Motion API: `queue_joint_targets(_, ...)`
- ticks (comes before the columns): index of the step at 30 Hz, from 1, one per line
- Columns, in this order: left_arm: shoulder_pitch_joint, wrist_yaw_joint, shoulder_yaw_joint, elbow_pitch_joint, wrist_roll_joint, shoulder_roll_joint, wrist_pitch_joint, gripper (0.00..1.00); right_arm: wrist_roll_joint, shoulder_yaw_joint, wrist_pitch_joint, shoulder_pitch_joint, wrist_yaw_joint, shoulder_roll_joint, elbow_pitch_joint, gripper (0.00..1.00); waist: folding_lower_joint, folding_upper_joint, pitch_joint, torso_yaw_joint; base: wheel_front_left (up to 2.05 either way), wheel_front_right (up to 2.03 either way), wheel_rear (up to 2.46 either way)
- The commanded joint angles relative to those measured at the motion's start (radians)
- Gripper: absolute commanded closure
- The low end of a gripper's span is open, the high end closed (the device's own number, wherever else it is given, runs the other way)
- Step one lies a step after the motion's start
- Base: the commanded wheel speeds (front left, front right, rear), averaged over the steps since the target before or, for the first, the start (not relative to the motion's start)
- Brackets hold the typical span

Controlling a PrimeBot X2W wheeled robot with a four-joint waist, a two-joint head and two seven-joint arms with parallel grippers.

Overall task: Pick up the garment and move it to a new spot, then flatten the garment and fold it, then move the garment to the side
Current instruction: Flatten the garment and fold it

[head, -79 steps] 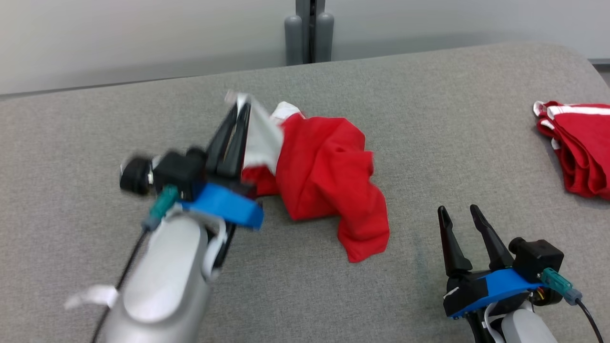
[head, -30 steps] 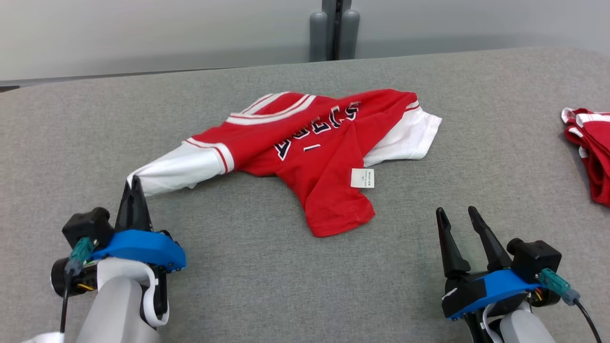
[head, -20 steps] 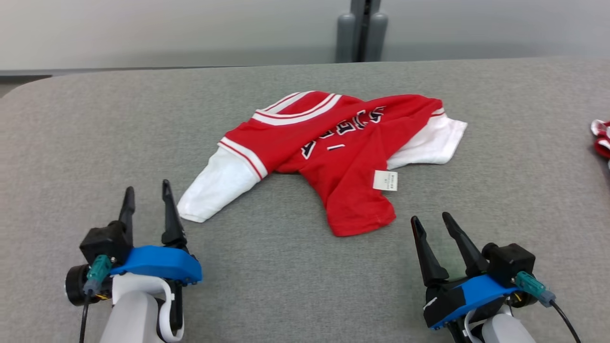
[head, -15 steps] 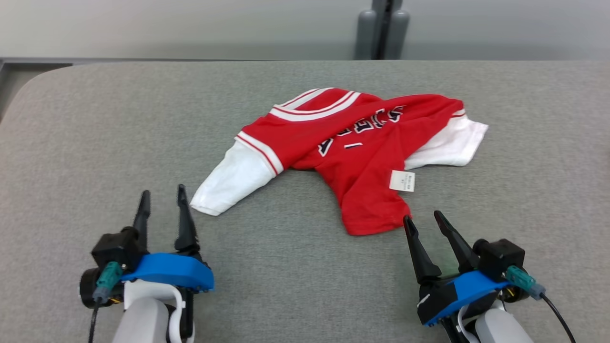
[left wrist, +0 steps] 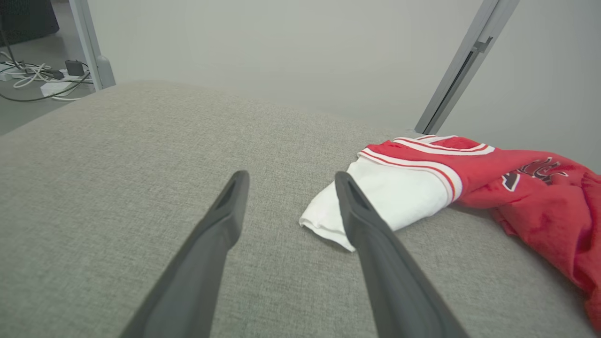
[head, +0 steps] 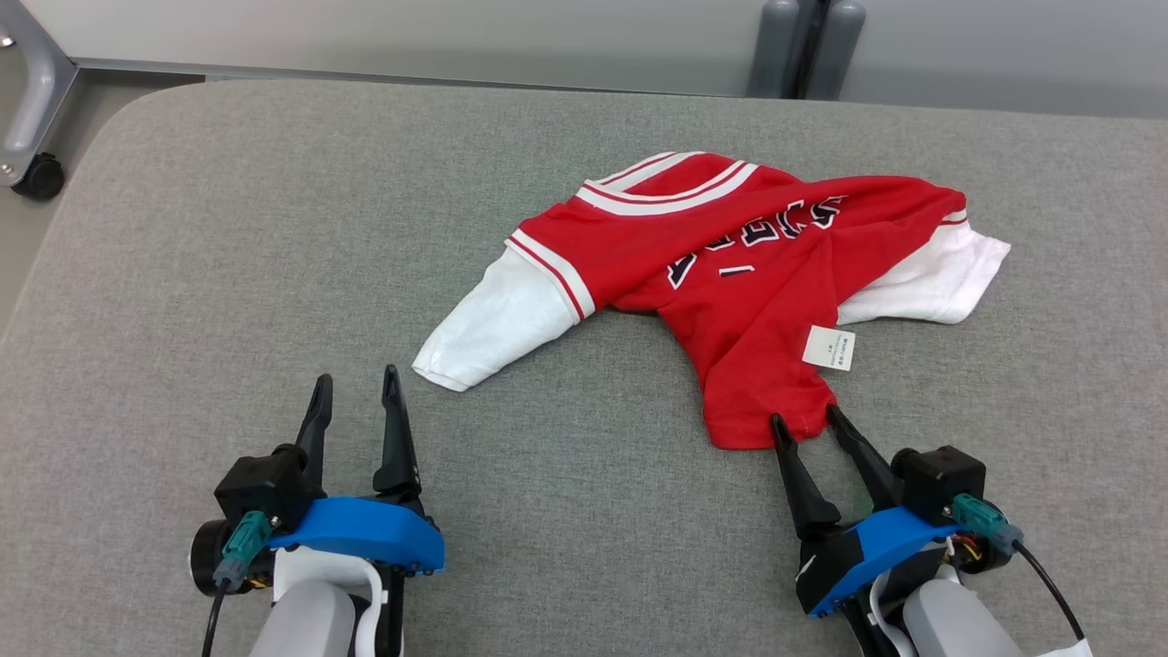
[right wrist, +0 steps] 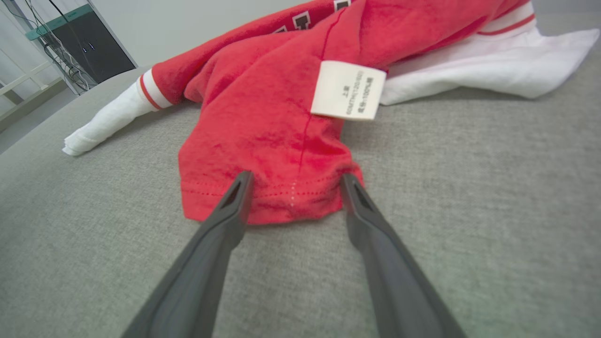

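The garment [head: 730, 265] is a small red jersey with white sleeves, dark lettering and a white label, lying crumpled on the grey padded table [head: 228, 228]. Its left white sleeve [head: 493, 328] stretches toward my left gripper [head: 357, 387], which stands open just short of the cuff with nothing between its fingers. In the left wrist view the sleeve [left wrist: 389, 197] lies just right of the left gripper [left wrist: 288, 178]. My right gripper [head: 805, 422] is open, its tips astride the garment's red bottom hem [right wrist: 281, 197]. The right gripper [right wrist: 295, 180] has cloth between its fingertips.
The table's rounded left edge [head: 64, 201] drops to the floor, where a caster wheel [head: 38, 175] of a metal frame stands. A grey post [head: 808, 46] rises behind the table's far edge. Cables lie on the floor [left wrist: 37, 80] in the left wrist view.
My left gripper let go of the white sleeve, opened and drew back. My right gripper advanced to the red hem. The camera turned left, shifting the picture.
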Motion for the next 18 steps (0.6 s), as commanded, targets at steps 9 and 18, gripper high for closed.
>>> queue_joint_targets(9, 0.009, 0.015, -0.013, -0.007, -0.025, 0.000, -0.004, 0.00, 0.046, 0.033, 0.000, -0.011, 0.000, -0.002, -0.067, 1.00, 0.0001, 0.0000, -0.011, -0.027, 0.00, 0.00, 0.00)
queue_joint_targets(18, 0.040, 0.009, -0.017, 0.013, -0.049, 0.000, -0.004, 0.00, 0.170, 0.166, 0.000, -0.046, 0.000, -0.002, -0.334, 1.00, 0.0001, 0.0000, -0.058, -0.073, 0.00, 0.00, 0.00)
